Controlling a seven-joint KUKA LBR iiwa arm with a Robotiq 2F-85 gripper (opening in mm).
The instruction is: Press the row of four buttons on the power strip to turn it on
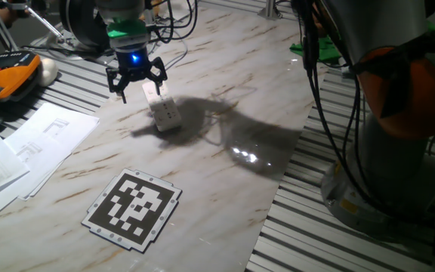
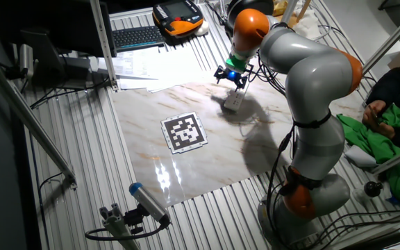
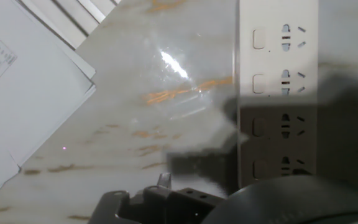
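Marble-pattern table top (image 1: 225, 174) on a slatted aluminium bench; one sheet, glare patch right of centre. One grey KUKA arm (image 2: 311, 76) with orange joints, base at 4 o'clock of the other fixed view, reaching over to 12 o'clock. Arm's shadow across the middle of the marble.

Around the work area:
- White paper sheets (image 1: 29, 147) at 9 o'clock in one fixed view, overlapping the marble edge; several, exact count unclear.
- One black-and-white marker tag (image 1: 133, 208) at 7 o'clock, flat, well apart from the strip.
- One orange-and-black pendant (image 1: 6, 75) at 10 o'clock, cut off by the frame edge.
- One keyboard (image 2: 137, 36) at 11 o'clock in the other fixed view.
- Green cloth (image 2: 387, 149) at 3 o'clock there, off the marble.

Gripper (image 1: 136, 81) with blue light, hanging just above the far end of the power strip (image 1: 163, 109). Strip flat on the marble at 11 o'clock of one fixed view, long axis running toward the camera. Nothing between strip and gripper.

Hand view: strip at 2 o'clock, upper end cut off, lower half in shadow. Row of four buttons (image 3: 259, 106) along the strip's left side, four counted, lowest two dim. Socket holes beside each. Dark gripper body covering 6 o'clock.

Jaws: two dark prongs splayed apart in one fixed view, holding nothing; tips wide apart, so fully open.
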